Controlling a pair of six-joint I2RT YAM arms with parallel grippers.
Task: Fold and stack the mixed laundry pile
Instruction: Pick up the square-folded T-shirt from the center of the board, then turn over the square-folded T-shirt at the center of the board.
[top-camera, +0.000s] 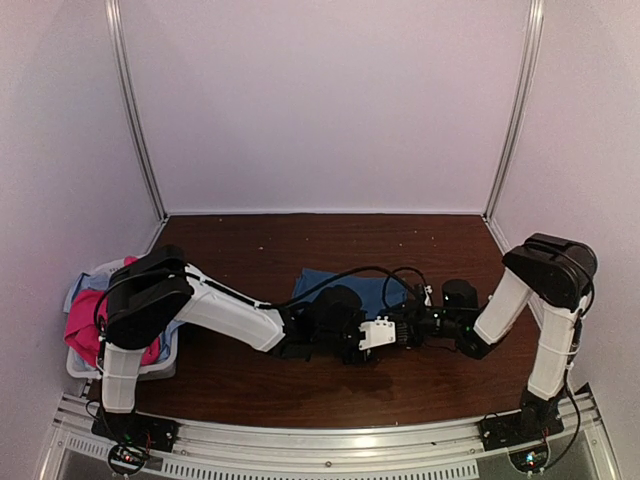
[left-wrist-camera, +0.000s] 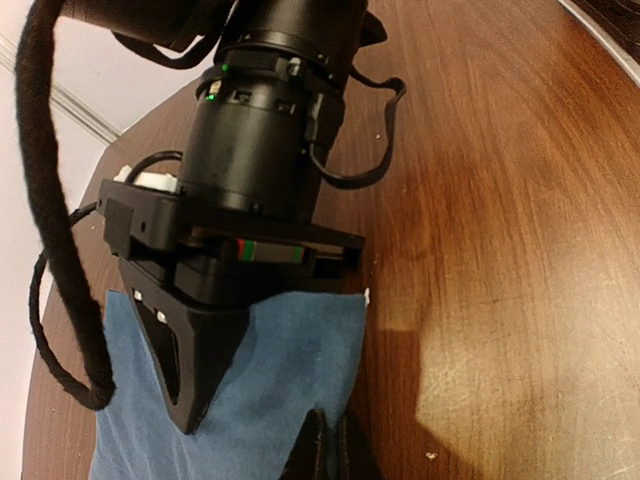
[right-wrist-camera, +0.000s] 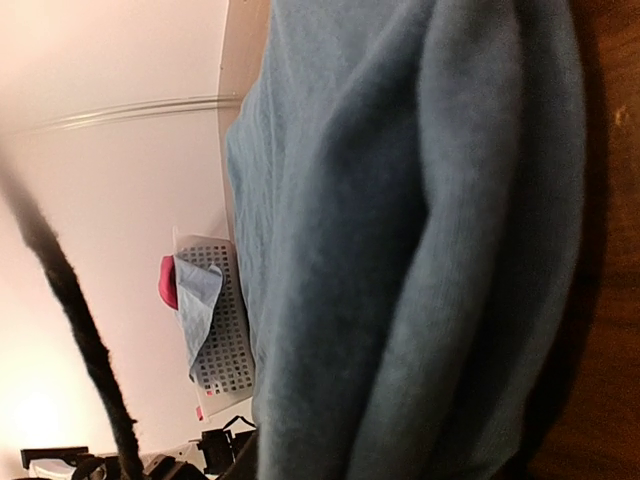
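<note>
At the near edge of the brown wooden counter (top-camera: 250, 390) the two arms reach in from their bases and meet close together at the middle. The left hand (left-wrist-camera: 328, 447) has its fingers pressed together at the near edge of the blue T-shirt (left-wrist-camera: 270, 390); I cannot tell whether any cloth is caught between them. Just beyond it the right hand (left-wrist-camera: 198, 400) points down onto the same garment, near its corner. Only one black finger shows, so I cannot tell whether that hand is spread or pinching. Its wrist camera sees the shirt bunched in thick folds right before the lens. The shirt lies on the counter's middle, partly hidden by both wrists. Farther off, at the left edge, a white slotted basket (top-camera: 75, 365) holds the magenta-pink shirt (top-camera: 85, 325) and the pale light-blue cloth (right-wrist-camera: 198, 290), which drapes over its rim.
</note>
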